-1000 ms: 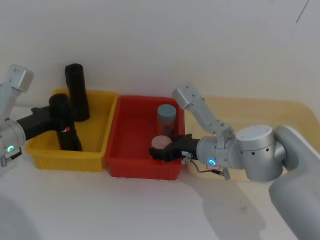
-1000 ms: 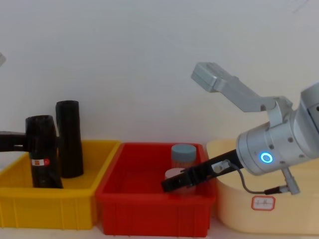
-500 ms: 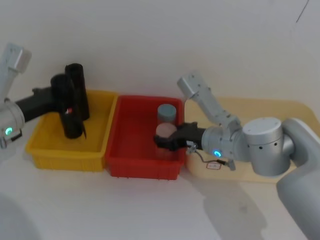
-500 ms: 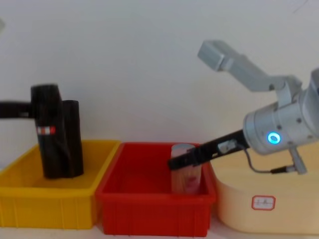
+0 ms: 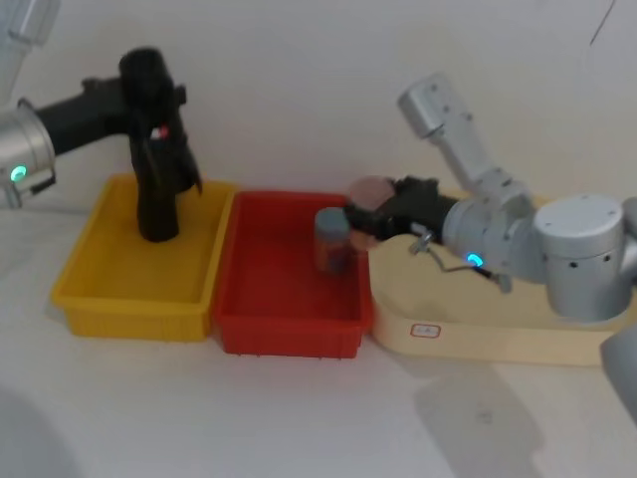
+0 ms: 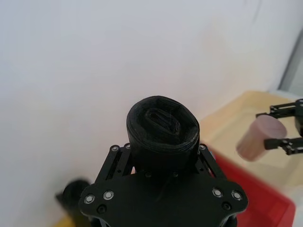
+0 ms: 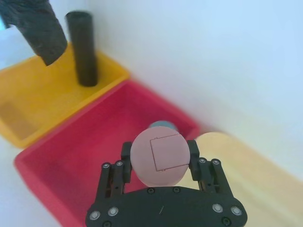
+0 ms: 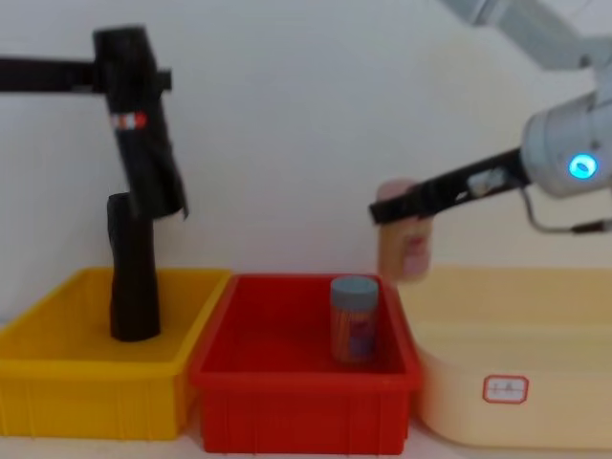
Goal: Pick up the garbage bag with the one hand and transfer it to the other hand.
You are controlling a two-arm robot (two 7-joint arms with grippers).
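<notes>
A cream tray [image 5: 518,334] sits at the right, with a red bin [image 5: 289,334] beside it and a yellow bin [image 5: 129,309] at the far left. High above the yellow bin, the left gripper [image 8: 115,75] pinches the garbage bag [image 5: 159,110] near its upper end, and the bag's red-and-white sticker [image 8: 131,120] faces forward. A plain black roll [image 8: 132,277] stands in the yellow bin below. The right gripper [image 5: 383,209] clamps a pink-capped bottle [image 8: 404,239] over the edge where the red bin meets the tray. A blue-capped bottle [image 5: 331,239] stands in the red bin.

Nothing legible, garbage bag [image 8: 145,153] sticker [image 8: 130,120], tray label [image 8: 504,388] (both blurred)
</notes>
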